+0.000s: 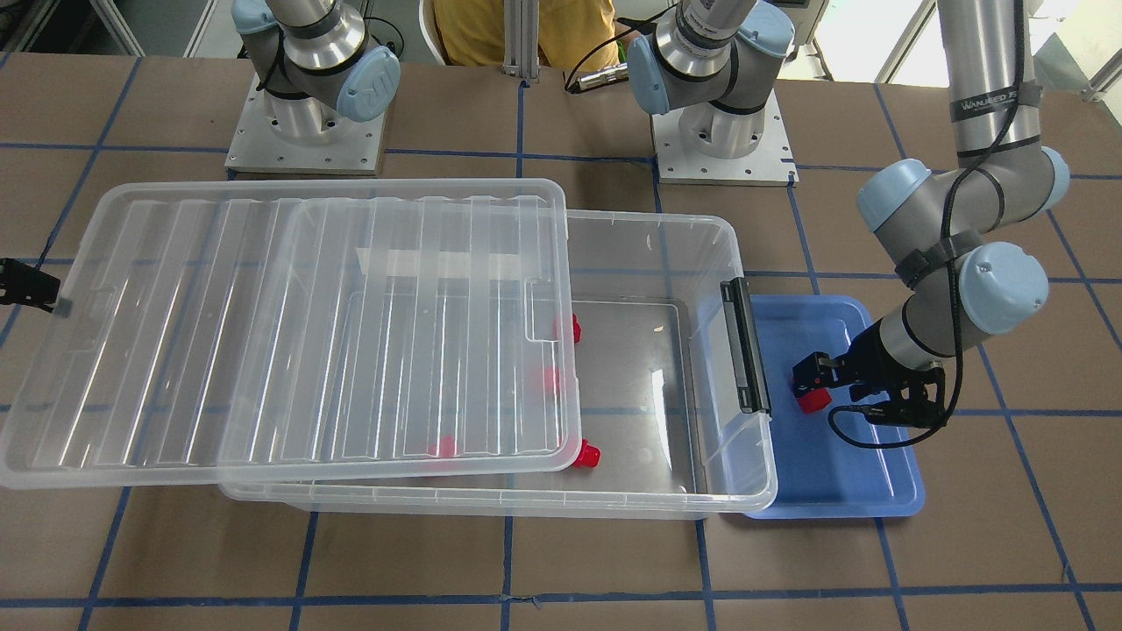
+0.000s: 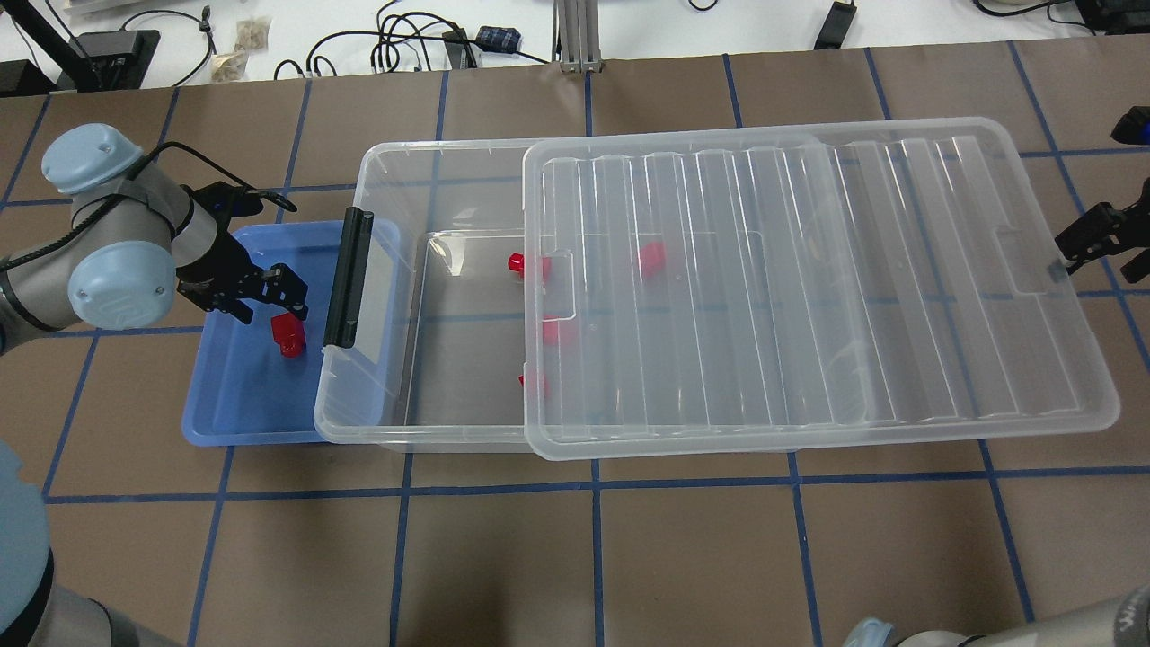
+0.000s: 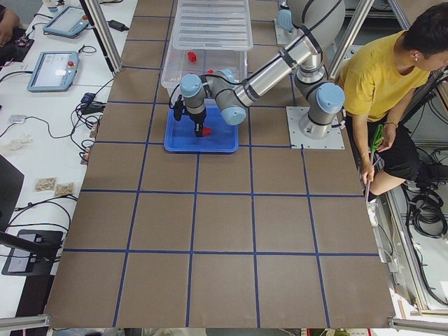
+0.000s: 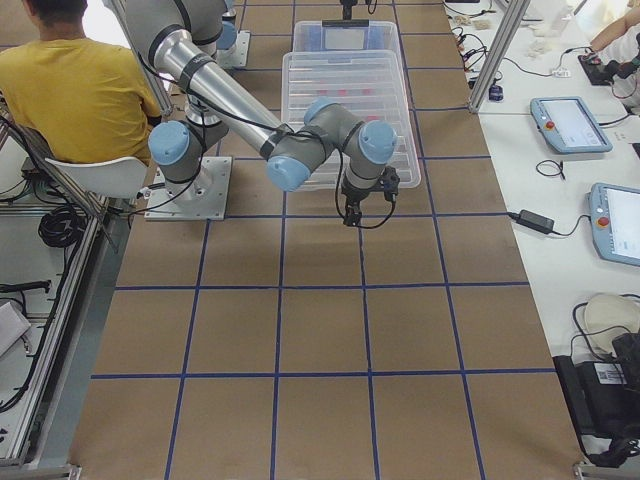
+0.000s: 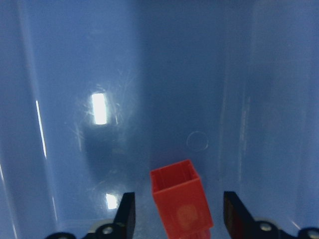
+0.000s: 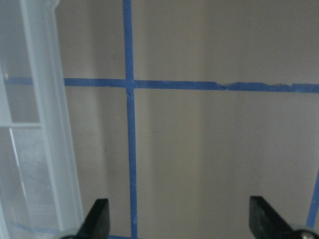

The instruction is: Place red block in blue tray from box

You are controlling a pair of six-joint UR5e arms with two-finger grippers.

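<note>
The red block (image 2: pixel 289 340) is in the blue tray (image 2: pixel 225 404), toward the side nearest the box (image 2: pixel 386 180). The left gripper (image 5: pixel 178 219) is directly above it. In the left wrist view the block is seen between the two fingers (image 5: pixel 127 211) with a clear gap on each side, so the jaws are spread and nothing is gripped. The block's narrower stub end points back toward the wrist, its long axis roughly in line with the fingers. Whether it stands upright or leans cannot be told. It is judged to rest on the tray floor, so the placing looks all but done.

The withdrawal is judged to turn on that gap. A straight lift along the fingers should clear the block, while any sideways drift would knock it across the smooth plastic.

Room is tight on the right, where the box's black latch (image 2: pixel 346 279) and wall rise just beside the tray; the left and near sides are open.

Four more red blocks (image 2: pixel 517 263) lie in the box, partly under the ribbed lid (image 2: pixel 809 270) slid toward the right. The right gripper (image 6: pixel 182 221) is well apart at the lid's far right end, over the table (image 2: pixel 629 557), its fingers wide apart and empty. The left arm is much the nearer.
</note>
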